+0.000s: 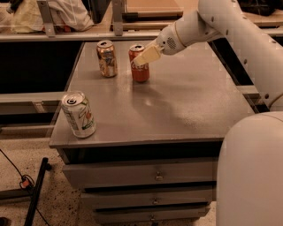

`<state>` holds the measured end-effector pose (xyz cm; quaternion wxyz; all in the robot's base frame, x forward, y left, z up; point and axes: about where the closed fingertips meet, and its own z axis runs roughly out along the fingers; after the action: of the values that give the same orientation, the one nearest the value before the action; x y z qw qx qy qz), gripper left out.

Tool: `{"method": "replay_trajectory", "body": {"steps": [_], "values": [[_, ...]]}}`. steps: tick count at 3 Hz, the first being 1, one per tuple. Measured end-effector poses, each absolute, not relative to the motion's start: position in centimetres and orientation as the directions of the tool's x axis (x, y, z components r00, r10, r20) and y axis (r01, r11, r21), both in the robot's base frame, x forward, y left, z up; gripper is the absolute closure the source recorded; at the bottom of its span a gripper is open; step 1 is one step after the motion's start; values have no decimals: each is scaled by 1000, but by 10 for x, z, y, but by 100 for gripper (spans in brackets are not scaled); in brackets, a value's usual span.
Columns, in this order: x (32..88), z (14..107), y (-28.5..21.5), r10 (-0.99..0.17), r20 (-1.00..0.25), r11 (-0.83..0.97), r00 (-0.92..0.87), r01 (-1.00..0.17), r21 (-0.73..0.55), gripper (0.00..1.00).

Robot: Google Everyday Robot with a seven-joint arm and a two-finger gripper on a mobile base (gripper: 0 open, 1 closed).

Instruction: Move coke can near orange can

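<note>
In the camera view I have a grey metal table (185, 101) with a dull, scuffed top; three shut drawers (154, 176) with small pulls stack under it. The floor (57, 203) is pale and speckled; a dark cable (13, 170) and a black pole (36, 194) lie at 8 o'clock. Behind the table runs a rail with pale cloth (66, 13) heaped at 11 o'clock. The robot's white body (252, 172) fills the 4 o'clock corner, and its arm (234, 26) comes in from 1 o'clock.

The coke can (140, 71) stands upright at 12 o'clock on the tabletop; I cannot tell whether its base touches the surface. The orange can (107, 59) stands upright just beside it, toward 9 o'clock from it, with a narrow gap between them. A white can (79, 115) with green and red marks stands at 8 o'clock, near the front left edge, well apart from both; what any can holds I cannot see.

The gripper (142, 57) sits at the coke can's upper part; one pale finger (149, 54) lies across its near side, pinching the can.
</note>
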<state>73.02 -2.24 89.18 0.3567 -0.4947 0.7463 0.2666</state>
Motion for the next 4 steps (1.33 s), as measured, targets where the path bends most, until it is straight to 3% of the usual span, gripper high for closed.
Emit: {"method": "replay_trajectory", "body": {"steps": [2, 3, 4], "values": [[726, 902, 10, -517, -825, 303, -226, -950, 70, 100], [718, 908, 12, -475, -859, 299, -189, -953, 45, 84], [712, 902, 13, -483, -864, 289, -143, -957, -3, 59]]}}
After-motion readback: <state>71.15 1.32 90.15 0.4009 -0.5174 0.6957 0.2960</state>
